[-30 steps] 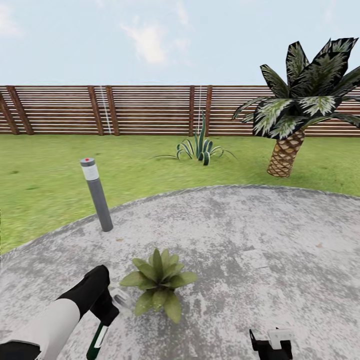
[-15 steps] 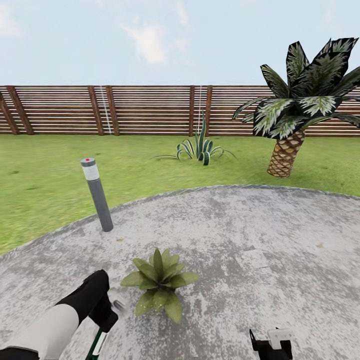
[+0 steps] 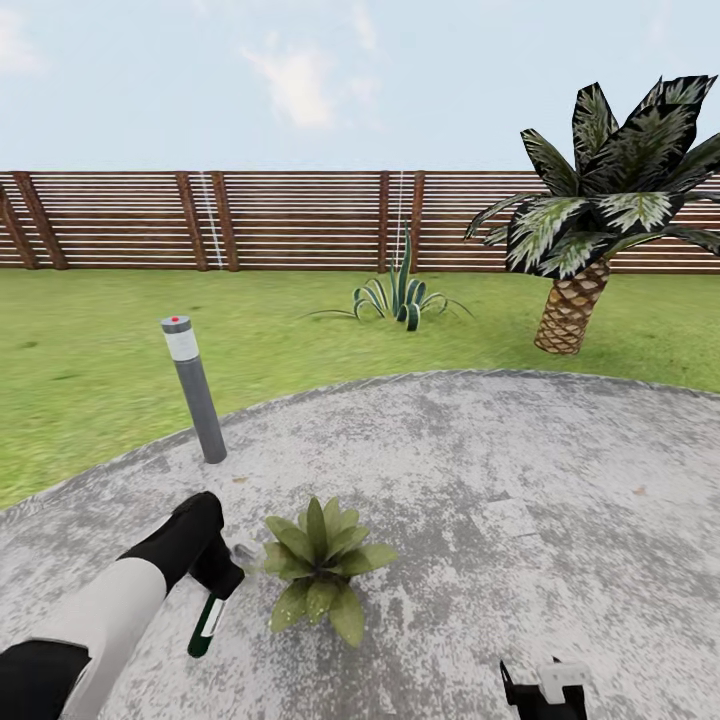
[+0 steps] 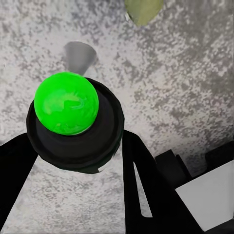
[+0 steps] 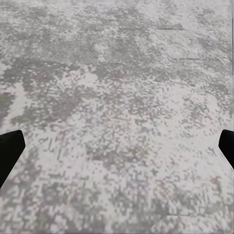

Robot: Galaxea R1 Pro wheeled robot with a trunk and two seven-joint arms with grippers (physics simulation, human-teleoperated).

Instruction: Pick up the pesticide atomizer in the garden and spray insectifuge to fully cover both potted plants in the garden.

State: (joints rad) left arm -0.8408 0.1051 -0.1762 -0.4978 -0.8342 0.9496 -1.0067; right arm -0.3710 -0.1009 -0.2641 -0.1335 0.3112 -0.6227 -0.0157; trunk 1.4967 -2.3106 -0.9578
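My left gripper [image 3: 217, 588] is shut on the pesticide atomizer [image 3: 207, 626], a slim dark green bottle with a white label that hangs tilted just above the paving. It sits close to the left of one potted plant [image 3: 319, 568], a low rosette of broad green leaves whose pot is hidden under them. In the left wrist view the atomizer's bright green round end [image 4: 66, 102] sits between the black fingers [image 4: 139, 175], with a leaf tip [image 4: 141, 9] beyond. The second potted plant is out of view. My right gripper [image 3: 543, 690] [image 5: 117, 151] hangs open over bare paving.
A grey bollard lamp [image 3: 194, 389] stands at the patio's [image 3: 520, 480] left rim. Lawn [image 3: 90, 350] lies beyond, with a striped agave clump [image 3: 400, 297], a palm [image 3: 585, 240] at the right and a brown slatted fence [image 3: 300, 220] at the back.
My left arm has lifted and swung toward the plant, bringing the whole atomizer into the head view. The right gripper has dropped slightly.
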